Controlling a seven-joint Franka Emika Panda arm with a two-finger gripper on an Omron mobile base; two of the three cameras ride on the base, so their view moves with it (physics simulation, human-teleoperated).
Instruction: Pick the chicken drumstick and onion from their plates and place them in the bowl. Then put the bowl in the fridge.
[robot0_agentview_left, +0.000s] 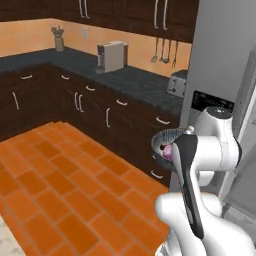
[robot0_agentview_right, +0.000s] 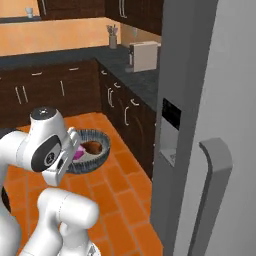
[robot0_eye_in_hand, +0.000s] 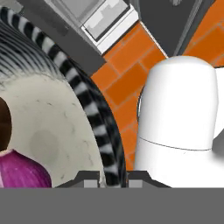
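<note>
1. You have the bowl (robot0_agentview_right: 92, 150) up in the air over the orange floor tiles, with the chicken drumstick (robot0_agentview_right: 92, 147) and the onion (robot0_eye_in_hand: 22, 171) both lying inside it on the pale speckled bottom.

2. Both foods are in, so the filling looks finished; the step in hand is carrying the bowl to the fridge (robot0_agentview_right: 210, 100).

3. The gripper (robot0_eye_in_hand: 111, 177) is clenched on the bowl's rim: in the hand view its two dark tips sit either side of the striped wall, one inside and one outside. The rim's far side is cut off there, so I judge the grip to be near the edge closest to the wrist, though that is not certain.

4. The bowl hangs out ahead of the hand, to the left of the arm, just beside the dispenser panel (robot0_agentview_right: 169, 131) in the left base view.

5. The fridge door with the long handle (robot0_agentview_right: 212, 190) stands near you; whether shelves are reachable I cannot tell.

6. Next you need to keep the bowl level so nothing rolls out, and steer it past the door edge toward a shelf.
</note>
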